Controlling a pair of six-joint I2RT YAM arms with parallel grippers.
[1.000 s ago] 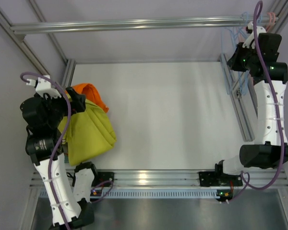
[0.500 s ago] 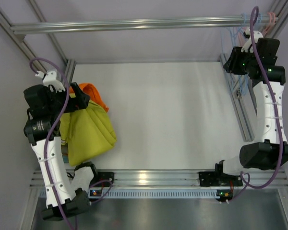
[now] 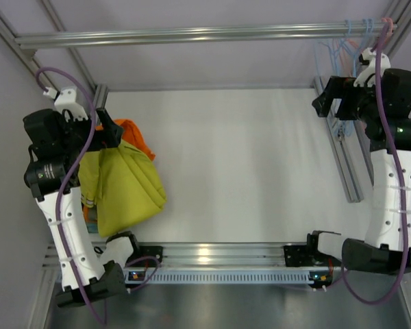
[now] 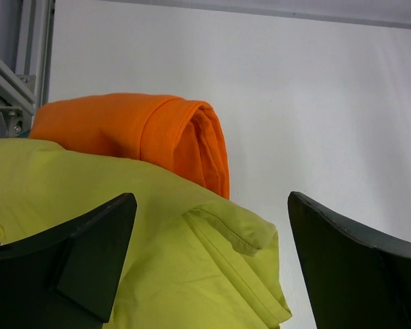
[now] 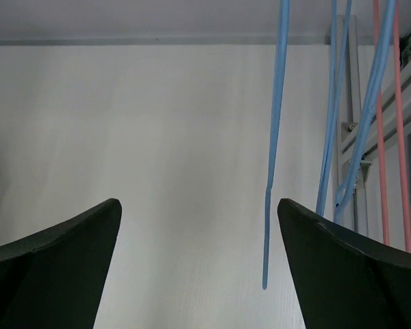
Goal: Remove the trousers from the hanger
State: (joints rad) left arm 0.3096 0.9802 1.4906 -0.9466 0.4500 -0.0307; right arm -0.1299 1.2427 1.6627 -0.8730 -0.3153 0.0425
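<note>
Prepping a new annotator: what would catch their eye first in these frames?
The yellow trousers lie heaped at the table's left edge, with an orange garment showing at their far side and the open left gripper above them. At the far right, blue hangers and pink hangers dangle from the rail, just ahead of the open right gripper.

Mustard-yellow trousers [image 3: 127, 195] are just a soft folded heap lying on the left side of the table [image 3: 246, 164], well apart from the thin light-blue wire hanger [image 5: 277, 103], which dangles bare at the far right corner.
</note>
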